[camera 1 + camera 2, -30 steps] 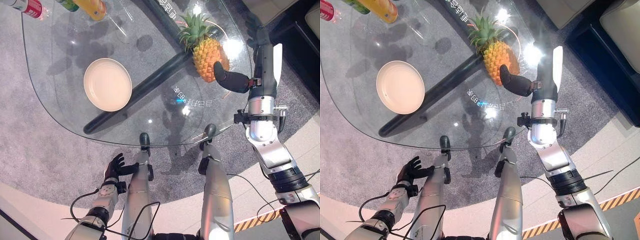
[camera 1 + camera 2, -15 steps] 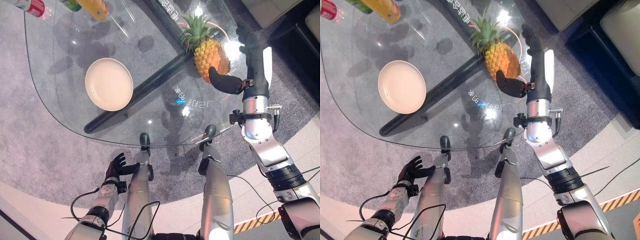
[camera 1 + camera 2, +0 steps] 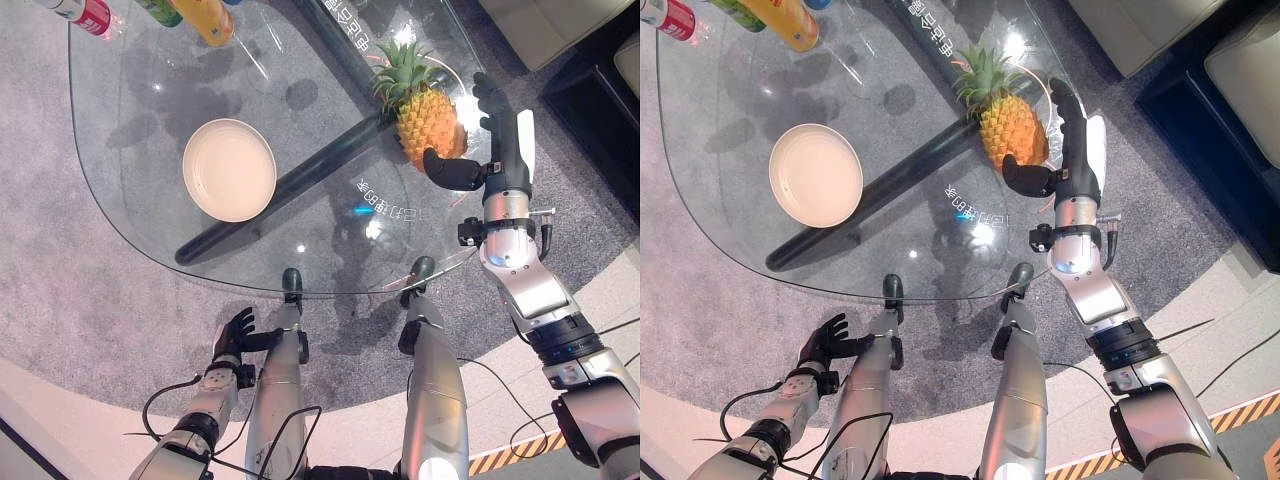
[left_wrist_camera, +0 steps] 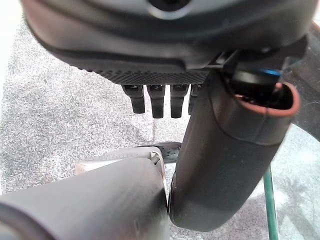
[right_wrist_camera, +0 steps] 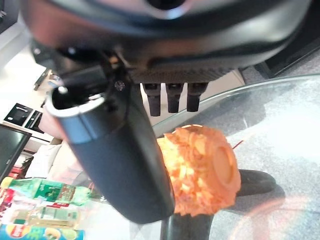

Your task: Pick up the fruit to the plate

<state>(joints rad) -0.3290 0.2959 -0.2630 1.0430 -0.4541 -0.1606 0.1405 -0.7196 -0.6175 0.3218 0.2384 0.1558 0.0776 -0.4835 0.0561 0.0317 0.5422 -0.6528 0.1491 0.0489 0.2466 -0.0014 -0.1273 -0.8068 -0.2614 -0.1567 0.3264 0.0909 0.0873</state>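
Observation:
A pineapple (image 3: 427, 112) lies on the glass table (image 3: 130, 215) at the far right, its green crown pointing away from me. A cream plate (image 3: 229, 170) sits empty at the table's left middle. My right hand (image 3: 502, 150) is open just right of the pineapple, its fingers stretched along the fruit's right side and its thumb at the near end. In the right wrist view the pineapple's base (image 5: 206, 169) sits between the thumb (image 5: 122, 160) and the straight fingers (image 5: 170, 99). Down below the table's near edge, my left hand (image 3: 232, 335) hangs open.
Several bottles stand at the table's far left corner, among them a red one (image 3: 88, 14) and an orange one (image 3: 207, 20). A dark bar (image 3: 290, 182) of the table frame runs under the glass. Dark furniture (image 3: 1240, 90) stands to the right on grey carpet.
The whole view has shifted a little. My right hand has come down closer to the pineapple's right side, fingers now reaching past its body. The left hand has stayed put.

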